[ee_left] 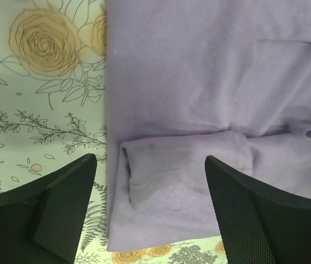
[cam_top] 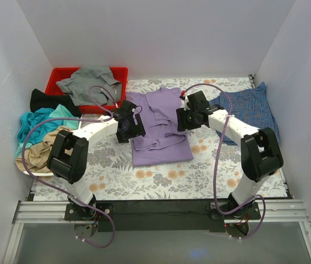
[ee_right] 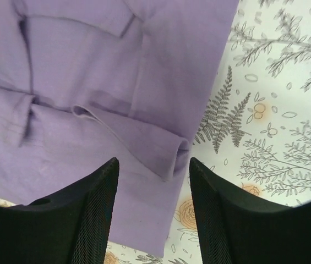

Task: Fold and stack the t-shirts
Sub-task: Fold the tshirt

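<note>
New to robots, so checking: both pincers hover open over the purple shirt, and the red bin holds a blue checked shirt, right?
Nearly. In the top view the red bin holds a grey shirt; the blue checked shirt lies at the right. The left pincer and right pincer do hover open over the purple shirt.

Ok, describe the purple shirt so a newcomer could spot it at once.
Find the floral table cover; the lavender t-shirt lies in its middle. It is laid flat with sleeves folded in, unlike the blue checked shirt to its right and the crumpled heap of shirts at the left edge.
</note>
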Robot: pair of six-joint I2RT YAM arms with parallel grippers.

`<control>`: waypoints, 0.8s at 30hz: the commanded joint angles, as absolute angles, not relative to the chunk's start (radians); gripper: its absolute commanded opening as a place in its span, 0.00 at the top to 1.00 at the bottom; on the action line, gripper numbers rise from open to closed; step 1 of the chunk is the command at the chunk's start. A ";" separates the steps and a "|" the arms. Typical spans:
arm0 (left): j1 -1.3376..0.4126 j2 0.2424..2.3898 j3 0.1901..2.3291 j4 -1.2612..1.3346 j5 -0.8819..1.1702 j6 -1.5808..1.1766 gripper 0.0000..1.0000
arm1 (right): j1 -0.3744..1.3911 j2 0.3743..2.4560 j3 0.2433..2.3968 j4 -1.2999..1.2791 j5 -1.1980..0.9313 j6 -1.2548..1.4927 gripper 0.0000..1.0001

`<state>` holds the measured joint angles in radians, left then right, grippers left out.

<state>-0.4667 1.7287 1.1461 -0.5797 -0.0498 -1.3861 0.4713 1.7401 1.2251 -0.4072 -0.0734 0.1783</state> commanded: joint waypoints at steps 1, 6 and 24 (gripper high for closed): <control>-0.463 1.634 1.206 -0.554 -0.030 -1.324 0.21 | 0.466 1.641 1.226 -0.331 -0.081 0.163 0.40; -0.463 1.620 1.183 -0.537 0.227 -1.282 0.23 | 0.468 1.628 1.194 -0.368 -0.193 0.193 0.40; -0.502 1.736 1.069 -0.520 0.489 -1.256 0.35 | 0.494 1.663 1.088 -0.405 -0.268 0.232 0.44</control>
<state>-0.4942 1.7226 1.0714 -0.5182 0.4614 -1.2755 0.4862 1.6451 1.0882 -0.3943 -0.2581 0.2291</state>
